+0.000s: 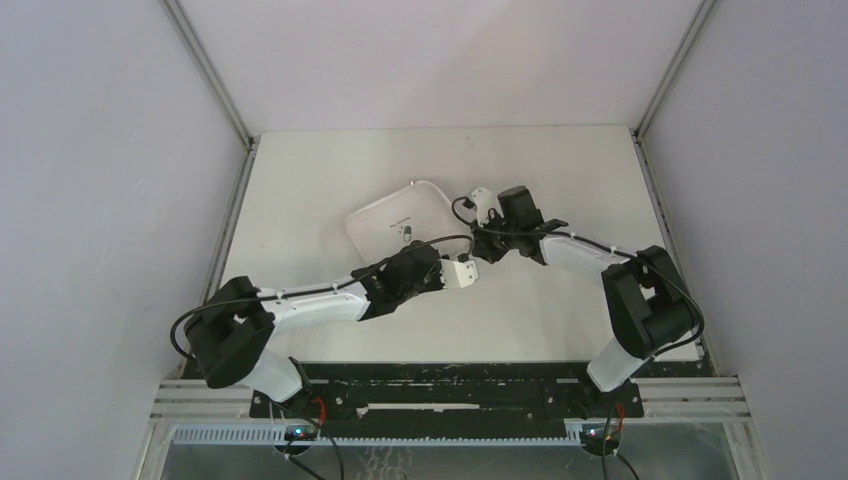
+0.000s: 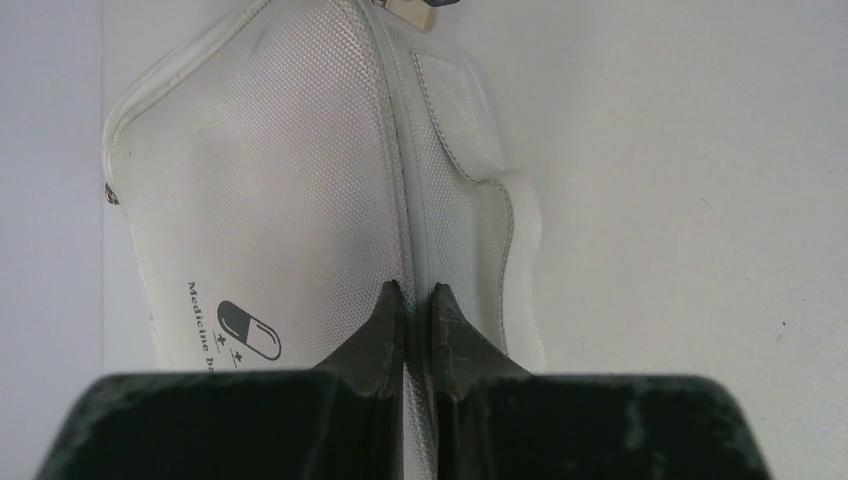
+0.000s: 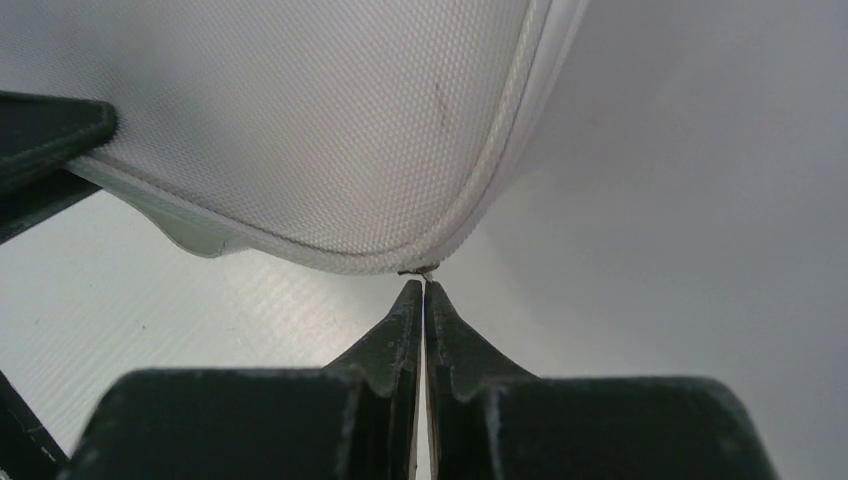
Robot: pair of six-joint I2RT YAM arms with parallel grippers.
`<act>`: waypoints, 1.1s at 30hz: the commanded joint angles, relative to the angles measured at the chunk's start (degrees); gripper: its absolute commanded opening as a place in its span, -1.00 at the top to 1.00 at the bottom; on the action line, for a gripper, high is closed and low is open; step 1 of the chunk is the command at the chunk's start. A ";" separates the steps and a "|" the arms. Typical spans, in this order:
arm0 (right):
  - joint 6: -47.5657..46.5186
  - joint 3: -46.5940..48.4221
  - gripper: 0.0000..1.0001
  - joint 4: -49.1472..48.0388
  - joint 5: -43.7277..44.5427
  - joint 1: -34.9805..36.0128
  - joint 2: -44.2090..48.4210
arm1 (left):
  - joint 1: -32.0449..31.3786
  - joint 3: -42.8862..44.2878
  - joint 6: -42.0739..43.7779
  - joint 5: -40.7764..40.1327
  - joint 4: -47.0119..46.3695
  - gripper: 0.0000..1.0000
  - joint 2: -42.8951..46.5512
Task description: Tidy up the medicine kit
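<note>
The kit [image 1: 395,222] lies flat on the bench [image 1: 560,330], logo side up and the lid down as far as can be seen, with a claw at each of two edges. The left claw [image 2: 415,300] is narrow. Its tips sit either side of the raised zip seam [image 2: 400,170], which runs straight ahead of it. It looks pinched on that seam, most likely to steady the case against a pull from the other side. The pill logo [image 2: 248,330] sits just left of its tips, on the lid.

The right claw [image 3: 424,290] is closed tight. Its tips touch the kit's rounded corner right in front of them, where a small dark bit [image 3: 418,270] shows on the zip line. That may be the zip pull, and a thin pale sliver shows between the fingers, but I cannot tell whether anything is truly gripped there. I judge the step in hand to be opening the zip: one claw anchors while the other works the slider round the corner.

Counted: one kit, one logo, two claws. No bottles or packets show in any view, so the sorting itself looks not yet begun
</note>
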State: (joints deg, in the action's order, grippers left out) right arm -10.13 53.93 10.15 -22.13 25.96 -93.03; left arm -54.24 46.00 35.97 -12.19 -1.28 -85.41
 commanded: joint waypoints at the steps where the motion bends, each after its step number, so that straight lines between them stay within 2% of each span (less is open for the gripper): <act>1: 2.22 -2.17 1.00 -9.20 -2.75 0.45 1.46 | 1.15 -2.71 -2.56 -1.58 -0.57 0.94 2.08; 2: 2.46 -3.37 0.99 -11.03 -2.90 0.45 2.00 | 1.48 -3.18 -2.97 -1.30 -0.57 0.98 2.23; 7: 3.23 -7.04 0.62 -17.72 -1.66 1.11 3.08 | 2.62 -4.51 -3.83 0.10 -0.12 0.99 3.67; 11: 3.78 -7.78 0.14 -20.33 -1.94 1.63 2.62 | 3.06 -3.94 -4.46 1.71 1.18 0.99 4.86; 14: 3.82 -7.96 0.03 -22.35 -1.60 1.92 2.04 | 3.14 -3.73 -4.71 2.61 1.70 0.99 5.63; 18: 3.12 -7.93 0.03 -23.94 -1.49 2.09 1.49 | 3.21 -3.88 -4.93 3.60 1.98 0.99 6.53; 23: 1.69 -7.79 0.27 -24.41 -2.13 2.45 1.28 | 3.38 -3.82 -4.94 4.26 2.16 0.99 6.94; 29: -0.13 -7.76 0.42 -24.13 -2.79 3.25 1.20 | 3.54 -3.82 -5.04 4.95 2.42 0.99 7.17; 33: -0.72 -7.74 0.61 -24.30 -2.48 3.73 0.79 | 3.78 -3.90 -5.12 5.24 2.60 0.99 7.39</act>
State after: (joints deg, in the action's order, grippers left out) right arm -8.84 45.80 -9.91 -24.29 28.88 -92.16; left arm -50.96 42.89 32.88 -8.43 0.51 -80.55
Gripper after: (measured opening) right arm 0.237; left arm 0.029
